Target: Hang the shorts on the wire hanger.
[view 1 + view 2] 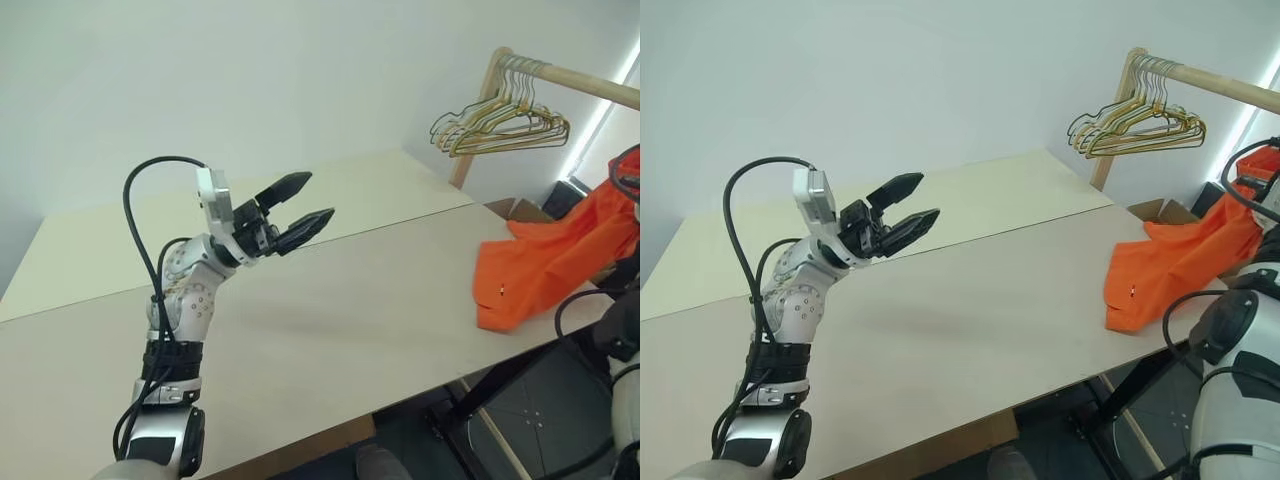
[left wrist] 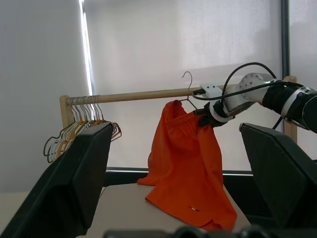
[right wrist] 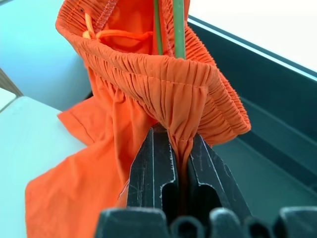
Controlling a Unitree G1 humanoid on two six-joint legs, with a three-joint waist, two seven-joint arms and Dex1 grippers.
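Note:
The bright orange shorts (image 1: 540, 265) hang at the table's far right corner, their lower part lying on the tabletop. My right gripper (image 3: 179, 136) is shut on the gathered waistband, and it also shows beside the rod (image 2: 202, 118). Two thin wires of the wire hanger (image 3: 178, 25) run down inside the waistband. Its small hook (image 2: 188, 80) rises at the wooden rod; whether it rests on the rod I cannot tell. My left gripper (image 1: 318, 196) is held up over the middle of the table, open and with nothing in it, well left of the shorts.
A wooden clothes rod (image 1: 580, 80) on a post stands past the table's right end, with a cluster of gold and green hangers (image 1: 500, 125) at its left end. The pale table (image 1: 350, 300) spans the view. A cardboard box (image 1: 520, 210) sits behind the shorts.

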